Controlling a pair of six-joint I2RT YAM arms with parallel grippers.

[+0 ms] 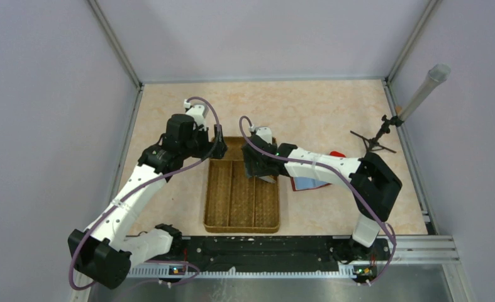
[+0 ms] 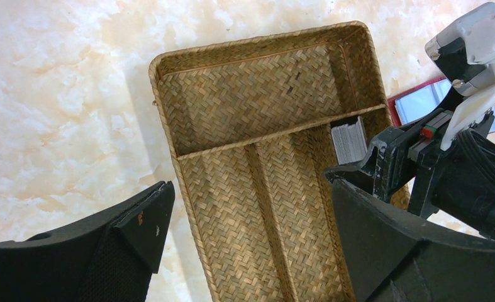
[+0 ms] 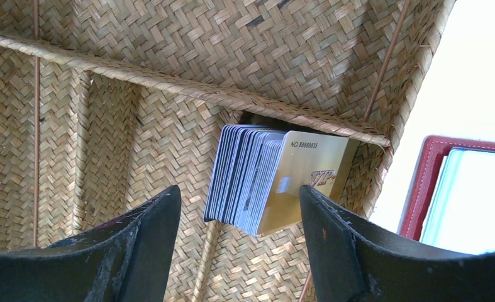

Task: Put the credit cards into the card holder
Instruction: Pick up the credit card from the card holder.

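one woven tray point(image 1: 241, 228), one red wallet point(image 3: 424, 182), one stack of cards point(image 3: 263, 179)

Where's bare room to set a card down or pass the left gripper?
Free: table left of the tray, the tray's wide far compartment, its left and middle lanes. Crowded: the right lane's far end, where the right gripper brackets the card stack, card holder just outside that wall.

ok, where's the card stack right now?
Right wrist view: the card stack stands on edge in the rightmost long compartment of the woven tray, tucked against the cross divider, with the red card holder just outside the tray wall.
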